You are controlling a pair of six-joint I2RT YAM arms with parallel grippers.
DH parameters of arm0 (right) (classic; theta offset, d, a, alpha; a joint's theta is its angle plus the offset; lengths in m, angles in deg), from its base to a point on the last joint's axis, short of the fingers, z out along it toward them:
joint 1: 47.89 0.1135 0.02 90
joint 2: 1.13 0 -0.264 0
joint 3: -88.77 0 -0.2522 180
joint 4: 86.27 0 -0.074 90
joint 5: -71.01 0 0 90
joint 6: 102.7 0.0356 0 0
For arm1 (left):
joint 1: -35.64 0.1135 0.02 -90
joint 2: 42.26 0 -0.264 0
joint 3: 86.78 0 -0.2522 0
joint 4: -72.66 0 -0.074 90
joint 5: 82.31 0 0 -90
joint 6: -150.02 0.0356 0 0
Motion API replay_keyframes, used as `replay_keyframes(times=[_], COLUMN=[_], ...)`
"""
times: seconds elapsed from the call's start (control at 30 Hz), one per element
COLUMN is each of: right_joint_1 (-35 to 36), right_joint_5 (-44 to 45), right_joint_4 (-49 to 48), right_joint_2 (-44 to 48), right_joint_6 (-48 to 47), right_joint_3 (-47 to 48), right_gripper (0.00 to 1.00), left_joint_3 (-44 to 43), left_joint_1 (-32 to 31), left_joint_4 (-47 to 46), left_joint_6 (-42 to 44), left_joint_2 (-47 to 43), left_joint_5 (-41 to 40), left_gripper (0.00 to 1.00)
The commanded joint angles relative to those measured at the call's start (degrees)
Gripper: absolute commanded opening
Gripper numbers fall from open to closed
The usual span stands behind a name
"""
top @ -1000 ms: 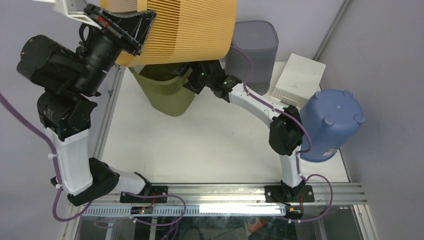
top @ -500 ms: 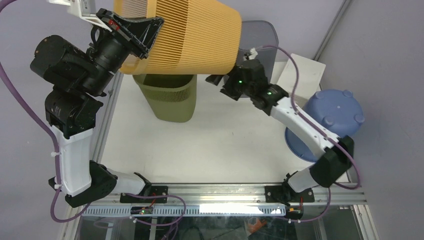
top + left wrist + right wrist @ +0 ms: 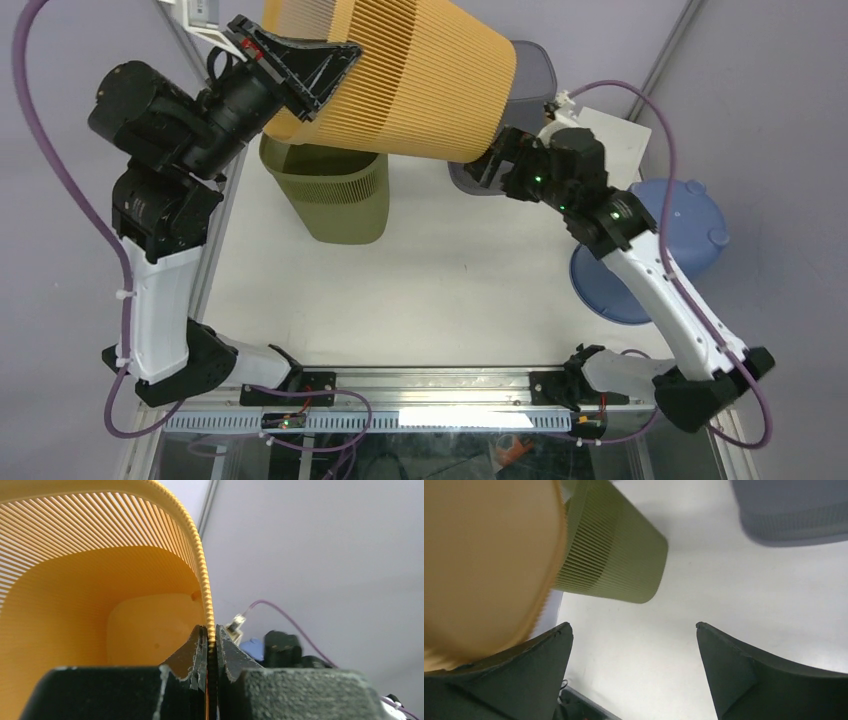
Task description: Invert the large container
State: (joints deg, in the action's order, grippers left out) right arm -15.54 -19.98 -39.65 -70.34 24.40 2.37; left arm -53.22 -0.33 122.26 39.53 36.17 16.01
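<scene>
The large container is a ribbed orange bin (image 3: 410, 80), held in the air on its side, its base pointing right and tilted down. My left gripper (image 3: 300, 75) is shut on its rim; the left wrist view shows both jaws clamped on the beaded rim (image 3: 207, 605) with the orange inside to the left. My right gripper (image 3: 490, 165) is open and empty, just under the bin's base. In the right wrist view its fingers (image 3: 539, 655) spread wide, with the bin's blurred orange base (image 3: 484, 560) at the upper left.
An olive ribbed bin (image 3: 330, 195) stands upright under the orange one, also in the right wrist view (image 3: 614, 560). A grey bin (image 3: 530, 80) stands at the back, a white box (image 3: 615, 125) beside it, and a blue upturned bin (image 3: 655, 250) on the right.
The left arm has swung the orange bin rightward and tilted its base lower. The right arm has risen and moved right, from near the olive bin to under the orange bin's base.
</scene>
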Motion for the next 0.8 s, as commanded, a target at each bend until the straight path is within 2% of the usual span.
replay_keyframes(times=[0.0, 0.13, 0.27, 0.33, 0.4, 0.5, 0.57, 0.77], right_joint_1=[-1.1, -1.2, -1.1, -1.1, -0.9, 0.2, 1.8, 6.1], right_joint_5=[6.7, 14.9, 25.8, 27.5, 26.2, 16.8, 13.5, 13.7], right_joint_4=[1.2, 7.0, 12.2, 15.7, 19.5, 20.6, 21.3, 25.9], right_joint_2=[11.4, 16.5, 20.5, 20.3, 19.2, 18.4, 17.5, 14.2], right_joint_6=[-11.1, -18.7, -23.6, -24.2, -22.9, -21.0, -19.8, -18.2], right_joint_3=[3.1, 6.1, 10.3, 14.1, 18.4, 21.8, 23.9, 28.1], right_gripper=[0.99, 0.99, 0.99, 0.99, 0.99, 0.99, 0.99, 0.99], left_joint_3=[1.3, 5.5, 6.8, 7.5, 9.2, 13.3, 16.4, 29.5], left_joint_1=[-0.1, -0.1, -0.5, -1.2, -2.2, -3.8, -6.0, -10.9], left_joint_4=[-12.2, -17.8, -18.8, -18.8, -18.7, -18.6, -19.0, -23.6], left_joint_6=[-5.7, -11.8, -16.3, -18.2, -19.3, -20.8, -20.9, -20.9], left_joint_2=[1.5, 2.4, 5.1, 6.3, 7.0, 6.9, 6.3, 3.1], left_joint_5=[8.9, 14.3, 18.7, 21.3, 23.1, 22.7, 21.8, 17.6], left_gripper=[0.0, 0.0, 0.0, 0.0, 0.0, 0.0, 0.0, 0.0])
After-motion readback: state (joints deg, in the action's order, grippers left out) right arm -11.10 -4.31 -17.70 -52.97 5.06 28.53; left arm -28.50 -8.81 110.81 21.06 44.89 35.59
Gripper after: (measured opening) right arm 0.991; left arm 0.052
